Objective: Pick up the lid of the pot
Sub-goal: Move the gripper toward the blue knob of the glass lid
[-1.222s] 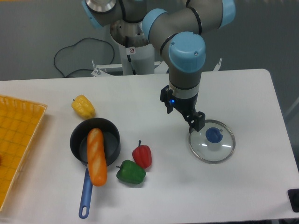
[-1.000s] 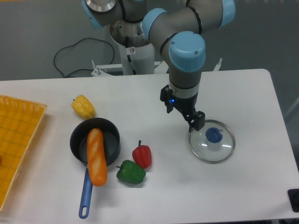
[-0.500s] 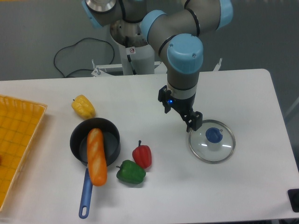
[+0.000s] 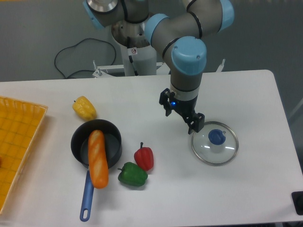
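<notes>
At the lower right of the frame, the pot lid (image 4: pixel 206 152) lies flat, blue knob (image 4: pixel 217 137) upward. Just up and left, the gripper (image 4: pixel 180 121) holds its fingers spread, gripping nothing. The approach seems partly done; aligning, grasping and lifting are left.

Black pan (image 4: pixel 113 140) is sitting left, orange bread loaf (image 4: pixel 98 163) is overhanging its near rim; red pepper (image 4: pixel 144 158), green pepper (image 4: pixel 133 174) are lying to its right.
</notes>
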